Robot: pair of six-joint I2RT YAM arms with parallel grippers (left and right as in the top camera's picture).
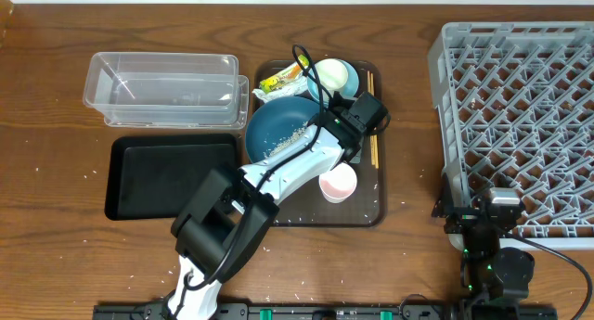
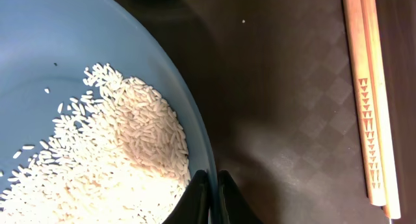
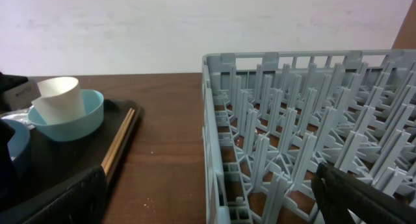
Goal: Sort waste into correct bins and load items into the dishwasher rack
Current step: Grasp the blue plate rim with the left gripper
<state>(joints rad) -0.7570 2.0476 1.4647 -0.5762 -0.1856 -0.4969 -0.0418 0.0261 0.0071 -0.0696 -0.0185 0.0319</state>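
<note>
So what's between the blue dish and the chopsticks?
Only bare dark brown tray, apart from one stray white speck; the left wrist view shows it between blue dish and chopsticks.

A robot lab workbench: two robot arms (image 1: 288, 167) stand at a wooden table (image 1: 56, 264) with a grey dish rack (image 1: 520, 107) on it, a plain white wall (image 3: 130, 29) behind.
</note>
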